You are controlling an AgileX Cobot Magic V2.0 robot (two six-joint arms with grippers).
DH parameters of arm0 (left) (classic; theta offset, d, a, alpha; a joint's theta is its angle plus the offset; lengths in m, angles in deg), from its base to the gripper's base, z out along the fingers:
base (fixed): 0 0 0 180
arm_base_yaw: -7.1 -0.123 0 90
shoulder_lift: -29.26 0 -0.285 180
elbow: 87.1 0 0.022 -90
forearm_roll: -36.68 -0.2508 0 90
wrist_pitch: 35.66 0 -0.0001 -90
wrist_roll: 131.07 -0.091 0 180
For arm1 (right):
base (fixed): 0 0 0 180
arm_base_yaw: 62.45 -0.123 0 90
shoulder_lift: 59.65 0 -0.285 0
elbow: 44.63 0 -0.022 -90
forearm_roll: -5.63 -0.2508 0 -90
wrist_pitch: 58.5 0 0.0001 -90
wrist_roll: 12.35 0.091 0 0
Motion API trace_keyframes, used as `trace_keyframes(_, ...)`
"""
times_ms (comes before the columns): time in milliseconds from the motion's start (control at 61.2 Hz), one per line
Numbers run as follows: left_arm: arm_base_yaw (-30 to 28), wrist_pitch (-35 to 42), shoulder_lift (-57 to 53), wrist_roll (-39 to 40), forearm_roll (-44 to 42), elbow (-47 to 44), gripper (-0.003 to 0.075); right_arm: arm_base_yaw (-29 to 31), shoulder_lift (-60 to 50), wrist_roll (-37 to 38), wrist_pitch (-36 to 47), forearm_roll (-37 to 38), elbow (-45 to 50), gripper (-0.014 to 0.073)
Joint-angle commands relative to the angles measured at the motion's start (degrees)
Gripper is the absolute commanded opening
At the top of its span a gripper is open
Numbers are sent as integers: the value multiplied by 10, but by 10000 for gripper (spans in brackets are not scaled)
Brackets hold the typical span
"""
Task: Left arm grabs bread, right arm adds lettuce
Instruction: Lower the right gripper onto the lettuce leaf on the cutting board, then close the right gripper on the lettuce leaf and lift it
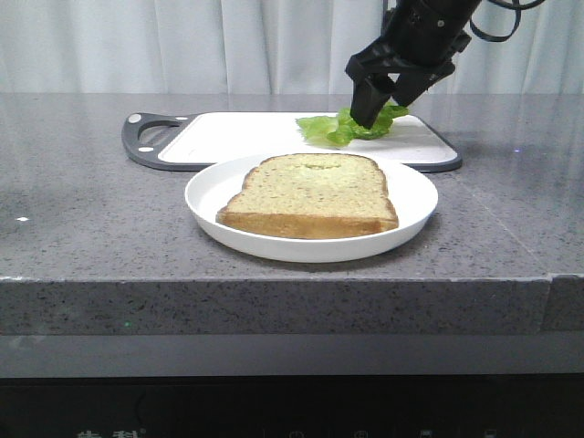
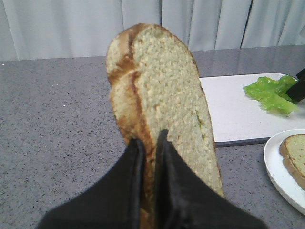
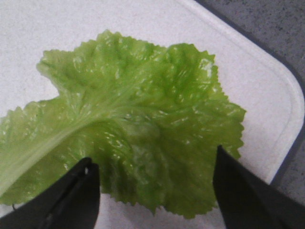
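In the left wrist view my left gripper [image 2: 150, 137] is shut on the bread [image 2: 167, 86], a thick golden-crusted slice held on edge above the grey counter. The left arm does not show in the front view. My right gripper [image 1: 374, 114] is open and low over the lettuce [image 1: 342, 128] on the white cutting board [image 1: 237, 137]. In the right wrist view its fingers [image 3: 153, 157] straddle the near edge of the flat, ruffled lettuce leaf [image 3: 133, 114]. The lettuce also shows in the left wrist view [image 2: 271, 93].
A white plate [image 1: 210, 196] near the counter's front holds a second bread slice [image 1: 315, 192] with a greenish face, lying flat. The cutting board, with a grey rim and handle, lies behind the plate. The counter's front edge is close to the plate.
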Motion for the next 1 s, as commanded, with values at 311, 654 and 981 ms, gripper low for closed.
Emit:
trace_keyframes(311,-2,42,1,4,-12,17,-19,1,-34,-7,20,-3,-22,-52)
trace_keyframes(654,-2,42,1,4,-12,17,-19,1,-60,-7,9,-3,-25,-115)
trace_keyframes(981,-2,42,1,4,-12,17,-19,0,-132,-15,-13,-56,-10,-115)
